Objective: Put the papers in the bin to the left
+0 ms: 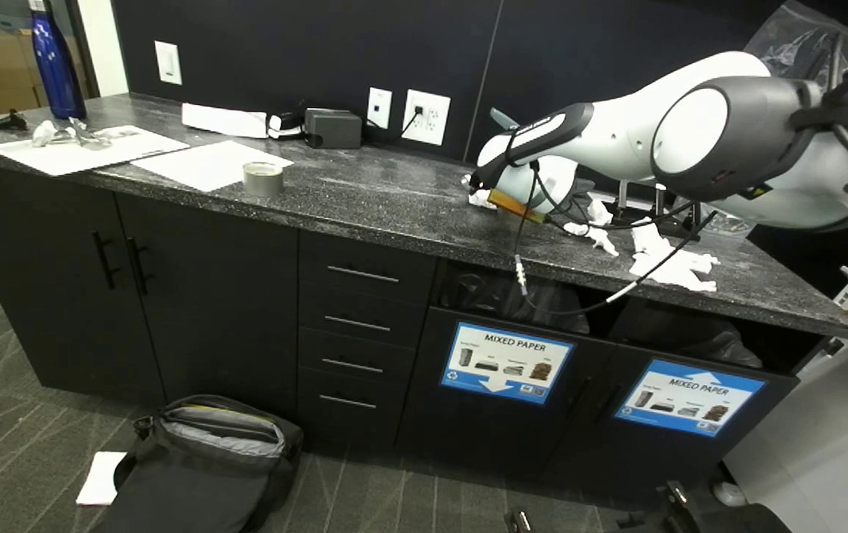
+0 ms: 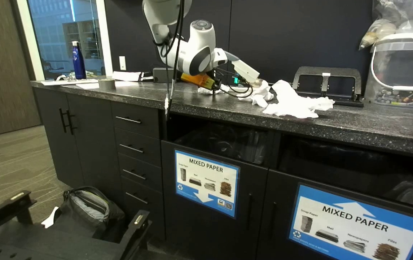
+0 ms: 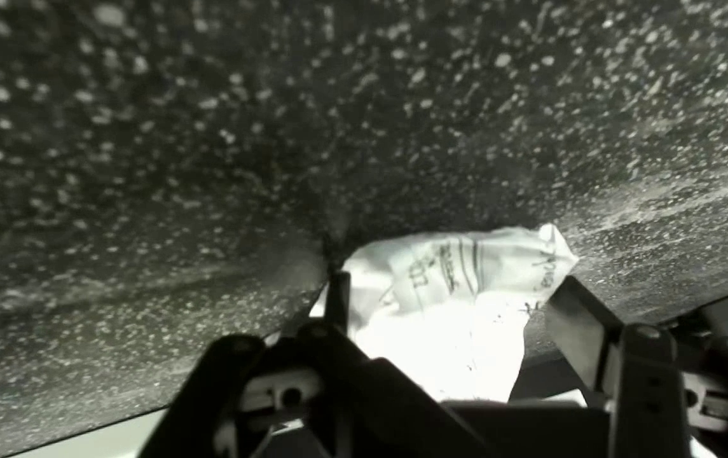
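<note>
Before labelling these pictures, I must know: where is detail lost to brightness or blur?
Wrist view: the marked paper is washed out lower down, the speckled countertop soft at upper left; in an exterior view, the frontmost crumpled paper shows nearly featureless white.

The rounded white arm (image 1: 627, 133) has dark grey joint covers (image 1: 760, 141), black cables (image 2: 180, 21) and a black claw (image 3: 456, 300).

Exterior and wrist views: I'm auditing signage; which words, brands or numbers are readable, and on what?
"MIXED PAPER": down-arrow sign
"MIXED PAPER": up-arrow sign
"Scrap Paper": same sign
"Mail": same sign
"Newspapers": same sign
"Files": same sign
Too small or blurred: other sign's captions, both signs' fine print, lettering on arm, writing on crumpled paper.
</note>
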Controlling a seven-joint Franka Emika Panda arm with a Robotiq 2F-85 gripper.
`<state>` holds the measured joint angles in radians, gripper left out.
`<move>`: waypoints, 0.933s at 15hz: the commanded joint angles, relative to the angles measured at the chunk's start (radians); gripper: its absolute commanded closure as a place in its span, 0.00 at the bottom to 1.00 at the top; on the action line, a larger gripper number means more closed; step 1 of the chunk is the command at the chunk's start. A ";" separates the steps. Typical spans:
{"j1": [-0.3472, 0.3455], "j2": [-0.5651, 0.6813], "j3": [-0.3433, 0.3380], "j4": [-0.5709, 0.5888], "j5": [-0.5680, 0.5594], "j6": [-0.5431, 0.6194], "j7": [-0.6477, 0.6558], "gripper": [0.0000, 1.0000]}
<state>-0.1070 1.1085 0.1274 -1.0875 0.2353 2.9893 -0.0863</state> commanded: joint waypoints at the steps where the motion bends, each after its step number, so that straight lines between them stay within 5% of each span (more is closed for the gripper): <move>1: 0.020 0.150 -0.013 0.235 -0.054 -0.016 0.036 0.50; 7: 0.043 0.210 -0.061 0.338 -0.103 -0.031 0.048 0.89; 11: 0.104 0.155 -0.240 0.284 -0.178 -0.162 0.136 0.96; 14: 0.146 0.126 -0.321 0.249 -0.245 -0.256 0.197 0.91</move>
<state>0.0025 1.2504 -0.1102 -0.8045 0.0560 2.8365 0.0416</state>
